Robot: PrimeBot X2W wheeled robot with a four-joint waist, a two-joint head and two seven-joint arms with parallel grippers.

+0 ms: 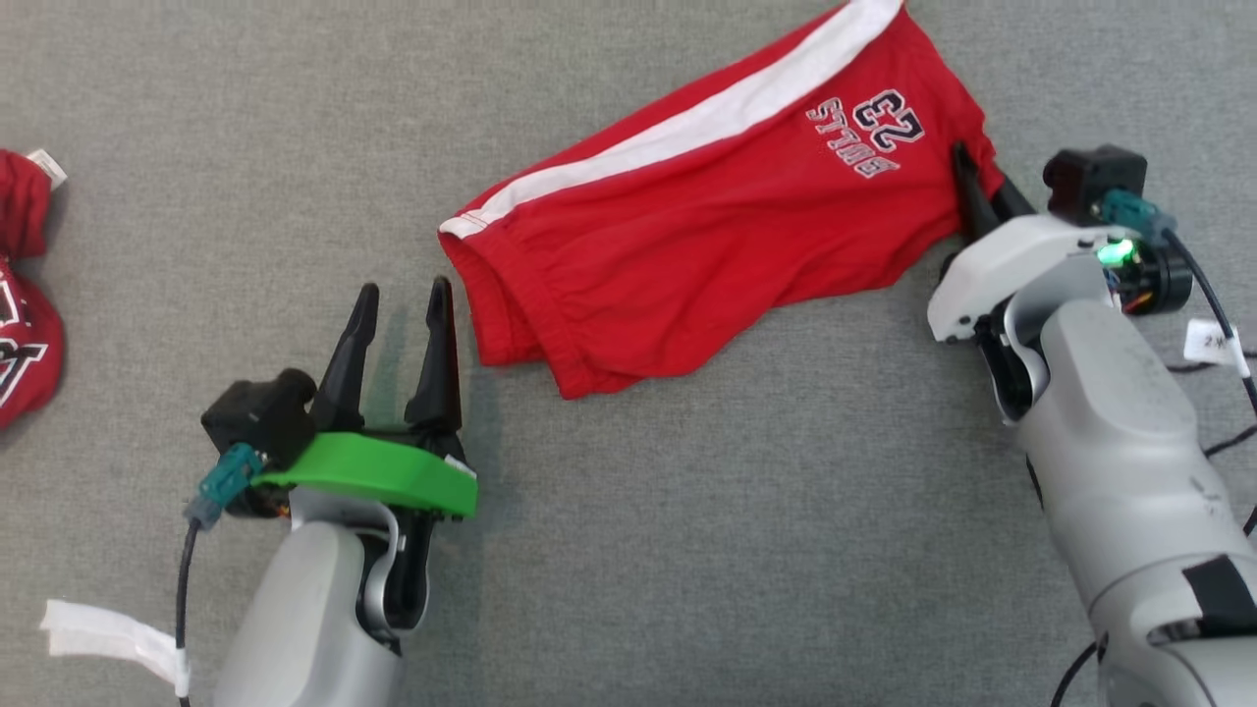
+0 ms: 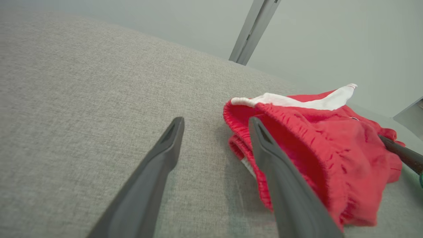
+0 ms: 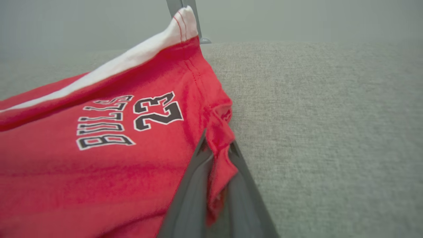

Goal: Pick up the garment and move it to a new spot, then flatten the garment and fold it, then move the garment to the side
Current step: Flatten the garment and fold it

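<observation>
While the head view has the shorts [image 1: 707, 216] lying slantwise on the counter [image 1: 687, 550], the left tool [image 1: 405, 287] stands spread beside their waistband. Left wrist view: closing there would likely catch nothing—right wrist view: the right tool [image 3: 218, 142] pinches 1 thin hem fold, liable to slip.
</observation>
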